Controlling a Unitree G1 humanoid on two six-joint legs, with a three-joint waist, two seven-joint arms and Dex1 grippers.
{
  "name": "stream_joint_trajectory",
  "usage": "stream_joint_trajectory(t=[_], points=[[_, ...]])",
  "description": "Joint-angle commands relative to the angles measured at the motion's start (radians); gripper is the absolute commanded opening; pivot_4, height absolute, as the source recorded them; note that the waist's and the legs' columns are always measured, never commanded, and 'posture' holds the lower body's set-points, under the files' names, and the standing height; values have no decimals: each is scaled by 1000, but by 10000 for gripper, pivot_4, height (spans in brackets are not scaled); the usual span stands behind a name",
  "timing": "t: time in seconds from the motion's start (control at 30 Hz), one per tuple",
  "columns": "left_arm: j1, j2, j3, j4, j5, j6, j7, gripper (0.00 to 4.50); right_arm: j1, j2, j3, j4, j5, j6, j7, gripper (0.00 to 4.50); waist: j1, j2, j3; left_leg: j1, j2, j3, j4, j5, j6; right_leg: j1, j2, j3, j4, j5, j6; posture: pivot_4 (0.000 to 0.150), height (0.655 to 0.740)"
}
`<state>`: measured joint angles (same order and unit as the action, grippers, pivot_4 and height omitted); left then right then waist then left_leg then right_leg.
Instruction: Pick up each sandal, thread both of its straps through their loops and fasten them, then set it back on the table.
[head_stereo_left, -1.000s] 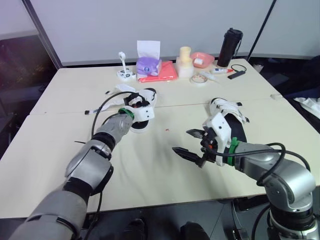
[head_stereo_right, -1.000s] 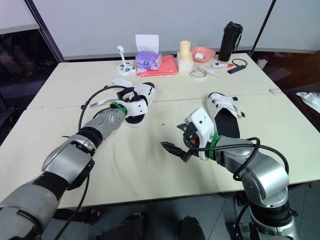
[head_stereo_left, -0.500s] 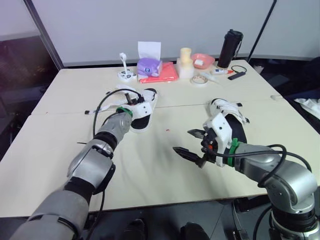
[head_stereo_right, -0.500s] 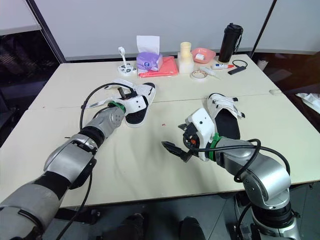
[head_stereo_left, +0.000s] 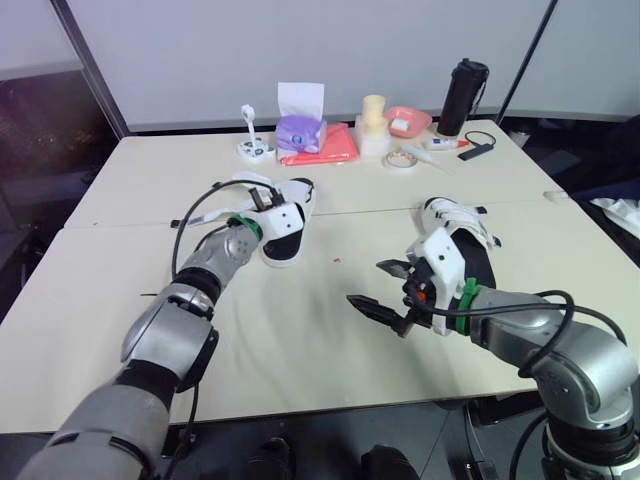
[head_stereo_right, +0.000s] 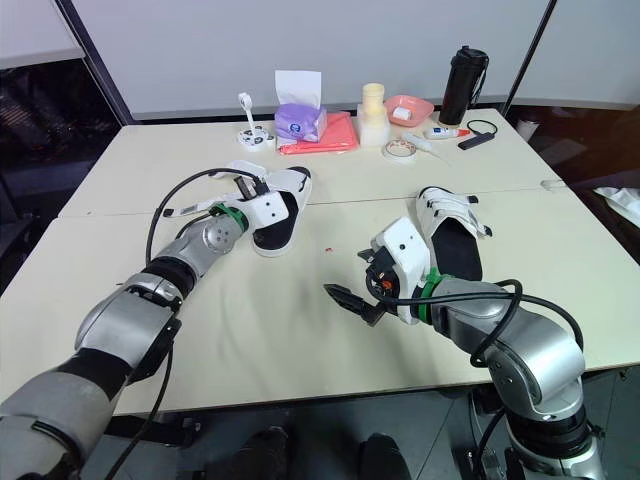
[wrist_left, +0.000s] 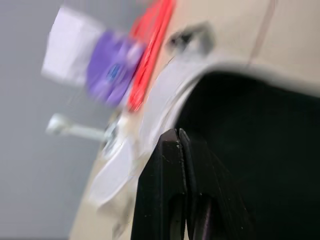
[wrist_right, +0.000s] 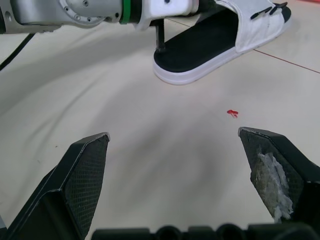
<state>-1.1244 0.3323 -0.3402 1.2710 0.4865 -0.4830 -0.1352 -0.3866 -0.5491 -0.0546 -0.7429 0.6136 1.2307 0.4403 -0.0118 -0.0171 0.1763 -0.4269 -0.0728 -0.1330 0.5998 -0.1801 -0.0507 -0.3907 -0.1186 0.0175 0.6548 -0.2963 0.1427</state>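
The left sandal (head_stereo_left: 287, 225), white with a black footbed, lies on the table (head_stereo_left: 300, 330) with a loose white strap (head_stereo_left: 243, 179) spread out beside it. My left gripper (wrist_right: 160, 44) is shut, its tips just above the sandal's rim; the left wrist view shows the fingers (wrist_left: 170, 165) pressed together in front of the white edge with nothing visible between them. The right sandal (head_stereo_left: 462, 238) lies to the right, its straps across the top. My right gripper (head_stereo_left: 378, 287) hovers open over bare table between the two sandals, holding nothing.
Along the far edge stand a purple tissue box (head_stereo_left: 298, 130), a red cloth (head_stereo_left: 325, 146), a cream cylinder (head_stereo_left: 372, 122), a pink bowl (head_stereo_left: 405, 119), a tape roll (head_stereo_left: 400, 158) and a black bottle (head_stereo_left: 461, 95). A red speck (wrist_right: 232, 113) lies on the table.
My left gripper has closed from wide open to shut just above the left sandal's rim. The right arm has held still, and the head view has shifted slightly.
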Motion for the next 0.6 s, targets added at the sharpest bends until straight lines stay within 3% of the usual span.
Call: stream_joint_trajectory(t=[0.03, 0.1, 0.2, 0.5, 0.6], points=[[33, 56, 44, -115, -113, -197, -213, 199, -2, -8, -6, -26, 16, -17, -1, 45000, -2, 0, 0, 0, 0, 0, 0, 0, 0, 0, 0, 0, 0, 0, 0, 1500, 7400], [71, 82, 50, -170, -162, -250, -334, 199, -3, -11, -3, -22, 17, -20, 1, 45000, -6, 0, 0, 0, 0, 0, -1, 0, 0, -1, 0, 0, 0, 0, 0, 1500, 7400], [111, 113, 65, -237, -202, -247, -404, 199, -5, -14, 1, -13, 16, -27, 6, 45000, -5, 0, 0, 0, 0, 0, -1, 0, 0, -1, 0, 1, 0, 0, 0, 1500, 7400], [91, 131, -6, -207, 22, -19, -92, 199, -11, -26, 29, 17, 3, -66, 17, 45000, -1, 0, 0, 0, 0, 0, 1, 0, 0, 1, 0, 0, 1, 0, 0, 1500, 7400], [68, 102, -27, -156, 59, 44, -14, 14075, -11, -27, 33, 20, 1, -72, 14, 45000, -2, -1, 0, 0, 0, 0, 2, 0, 0, 1, 0, 0, 2, 0, 0, 1500, 7400]])
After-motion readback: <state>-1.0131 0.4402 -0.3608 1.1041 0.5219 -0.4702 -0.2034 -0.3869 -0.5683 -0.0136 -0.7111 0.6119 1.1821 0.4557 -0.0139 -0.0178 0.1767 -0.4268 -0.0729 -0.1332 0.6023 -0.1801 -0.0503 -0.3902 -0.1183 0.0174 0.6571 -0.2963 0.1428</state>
